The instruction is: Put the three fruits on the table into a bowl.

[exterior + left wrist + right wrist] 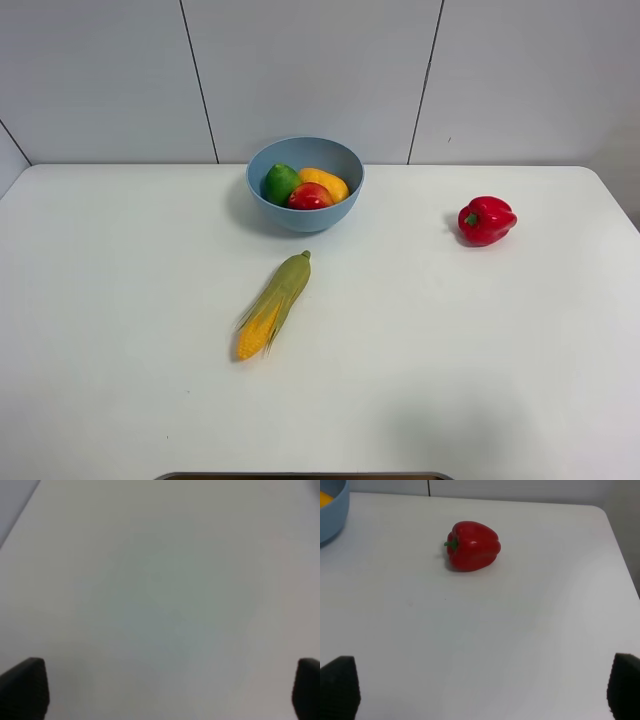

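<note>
The light-blue bowl (304, 182) stands at the back middle of the white table (120, 300). Inside it lie the green lime (281, 183), the yellow-orange mango (325, 182) and the red apple (310, 196), touching one another. Neither arm shows in the exterior high view. My left gripper (165, 690) is open over bare tabletop, its dark fingertips (25, 687) spread wide with nothing between them. My right gripper (482, 687) is open too, well short of the red pepper, and a sliver of the bowl (332, 515) with a bit of mango shows at the frame's edge.
A corn cob (274, 303) still partly in its husk lies on the table in front of the bowl. A glossy red bell pepper (487, 220) with a green stem sits to the right, also seen as the pepper (472, 546) in the right wrist view. A grey panelled wall rises behind the table.
</note>
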You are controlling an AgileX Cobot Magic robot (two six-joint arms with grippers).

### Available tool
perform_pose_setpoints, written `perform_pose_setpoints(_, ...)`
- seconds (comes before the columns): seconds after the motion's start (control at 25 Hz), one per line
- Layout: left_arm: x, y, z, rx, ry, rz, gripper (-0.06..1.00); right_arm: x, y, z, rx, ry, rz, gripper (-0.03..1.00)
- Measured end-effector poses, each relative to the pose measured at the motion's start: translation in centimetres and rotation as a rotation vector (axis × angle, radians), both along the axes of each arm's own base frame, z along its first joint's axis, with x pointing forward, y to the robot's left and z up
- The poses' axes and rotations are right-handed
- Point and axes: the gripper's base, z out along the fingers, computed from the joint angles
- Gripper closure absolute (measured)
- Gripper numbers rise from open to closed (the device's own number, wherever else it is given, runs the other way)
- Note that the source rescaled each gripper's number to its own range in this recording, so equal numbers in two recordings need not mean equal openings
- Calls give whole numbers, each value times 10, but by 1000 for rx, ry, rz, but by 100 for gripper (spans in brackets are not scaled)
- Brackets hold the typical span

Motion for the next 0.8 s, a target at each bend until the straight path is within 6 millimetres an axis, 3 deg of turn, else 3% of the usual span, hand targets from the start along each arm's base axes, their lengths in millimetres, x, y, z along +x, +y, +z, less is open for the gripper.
perform_pose_setpoints(0.8, 0, 0, 0, 2, 0, 7, -6, 0, 0, 0, 0, 0, 0, -3)
